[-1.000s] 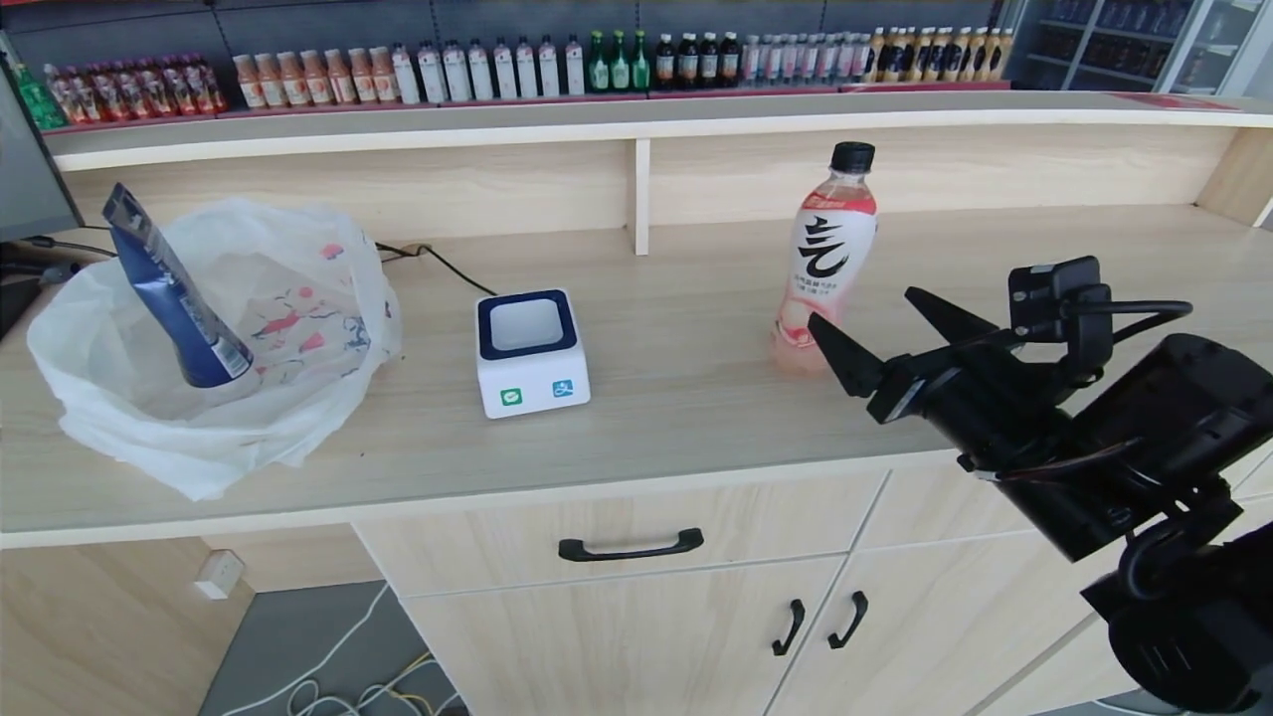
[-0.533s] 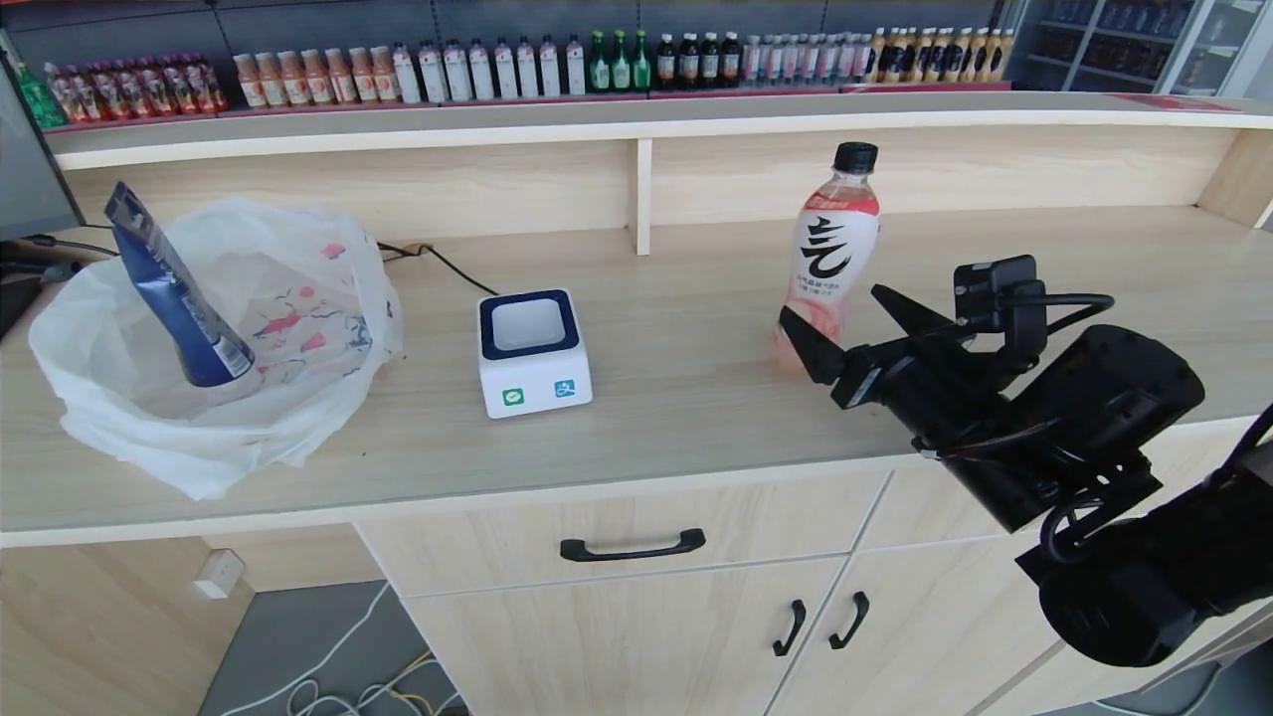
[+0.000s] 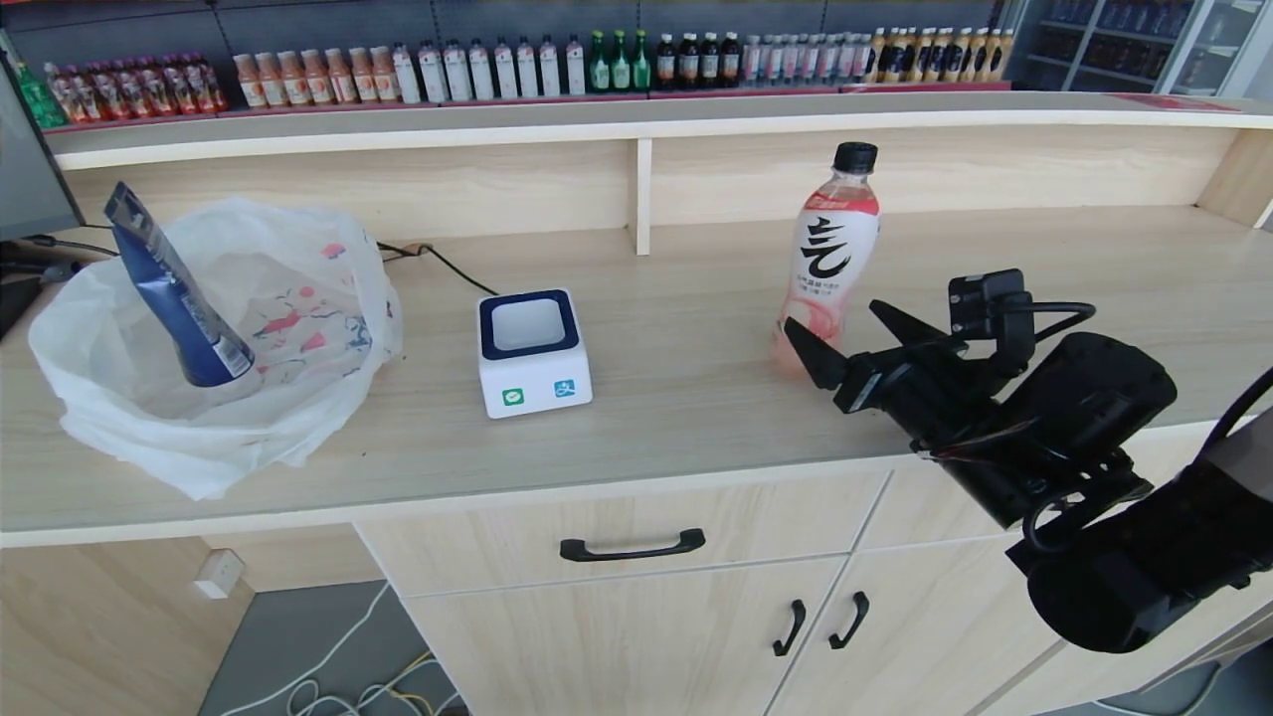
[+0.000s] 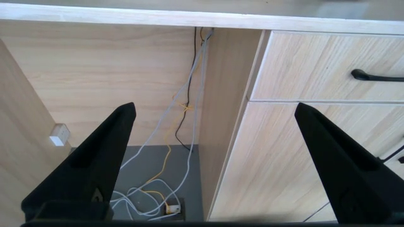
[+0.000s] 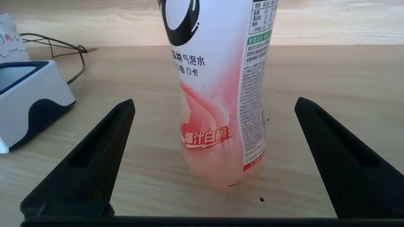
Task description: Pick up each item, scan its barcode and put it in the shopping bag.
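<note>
Bottle (image 3: 833, 239) base partly hidden behind spread right claw (image 3: 833, 314) (left claw (image 4: 214, 107) spread too)

Left pincer (image 4: 214, 161) spread wide before cabinet drawers (image 4: 315, 69), floor cables (image 4: 158, 189)

The right pincer (image 3: 833, 316) juts forward, fingers spread wide; the left pincer (image 4: 214, 110) is likewise spread.

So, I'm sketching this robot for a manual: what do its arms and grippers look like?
The right gripper has two matte black fingers tapering to points. The right arm behind it is bulky, rounded and black, with a small black camera box on the wrist and a thin black cable looping from it. The left gripper has the same black wedge fingers.
</note>
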